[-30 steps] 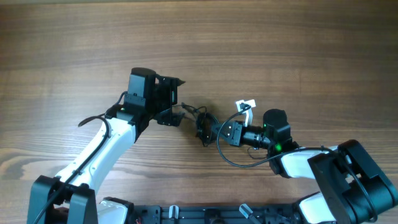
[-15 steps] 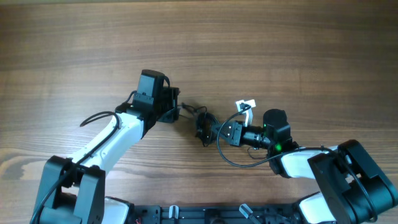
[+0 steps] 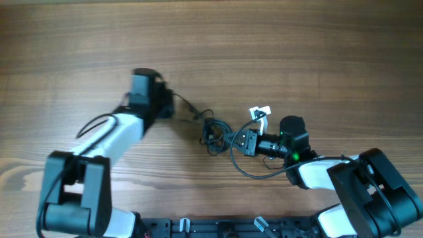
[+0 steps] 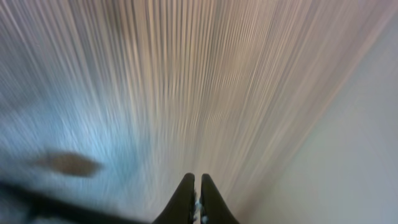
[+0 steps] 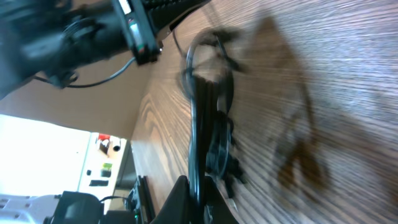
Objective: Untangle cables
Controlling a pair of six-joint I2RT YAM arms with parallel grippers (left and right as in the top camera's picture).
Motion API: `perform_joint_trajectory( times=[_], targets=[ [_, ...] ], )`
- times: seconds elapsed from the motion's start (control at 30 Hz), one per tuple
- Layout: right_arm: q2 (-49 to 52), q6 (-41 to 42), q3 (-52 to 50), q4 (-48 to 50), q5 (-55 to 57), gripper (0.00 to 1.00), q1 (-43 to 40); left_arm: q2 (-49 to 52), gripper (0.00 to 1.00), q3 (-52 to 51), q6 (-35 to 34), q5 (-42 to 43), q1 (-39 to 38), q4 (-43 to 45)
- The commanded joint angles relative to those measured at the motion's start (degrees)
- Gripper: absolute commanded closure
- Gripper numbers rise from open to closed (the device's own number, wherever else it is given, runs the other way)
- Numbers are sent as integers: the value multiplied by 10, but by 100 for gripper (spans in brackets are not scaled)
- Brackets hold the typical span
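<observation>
The cables (image 3: 213,130) hang as a small black knot above the wooden table between the two arms. One thin strand (image 3: 188,109) runs stretched from the knot up-left into my left gripper (image 3: 170,106), which is shut on it. The left wrist view is smeared by motion and shows only the left gripper (image 4: 196,180) with its fingers together. From the right side of the knot, my right gripper (image 3: 231,140) is shut on another strand. In the right wrist view that cable (image 5: 198,124) runs from between the right gripper (image 5: 198,193) fingers up to a loop (image 5: 208,56).
A white bracket is fixed to the right wrist. A black cord loop (image 3: 239,165) curves in front of the right arm. The robot's base rail (image 3: 198,228) runs along the near table edge. The left arm (image 5: 81,31) fills the top left of the right wrist view.
My left gripper closed at the knot's left side and moved left and back, drawing a strand out. The knot shifted slightly left. The right arm stayed put.
</observation>
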Motion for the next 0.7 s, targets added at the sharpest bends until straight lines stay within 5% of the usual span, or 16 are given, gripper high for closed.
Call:
perform_joint_trajectory(
  times=[0.0, 0.13, 0.2, 0.3, 0.47, 0.57, 0.67],
  targets=[
    [6, -27, -1, 8, -55, 96, -1, 4, 96, 0, -38, 62, 132, 2],
    [6, -23, -1, 102, -130, 96, -1, 4, 96, 0, 21, 146, 212, -1],
    [6, 14, -1, 195, -175, 96, -1, 4, 96, 0, 55, 146, 212, -1],
    [6, 15, -1, 207, -124, 96, -1, 4, 96, 0, 89, 187, 188, 0],
    [6, 21, 16, 209, -115, 96, 23, 4, 96, 0, 183, 313, 64, 134],
    [6, 19, 28, 199, -115, 96, 76, 4, 96, 0, 184, 255, -34, 248],
    [6, -6, 32, 154, -106, 96, 93, 4, 96, 0, 169, 211, -53, 269]
  ],
)
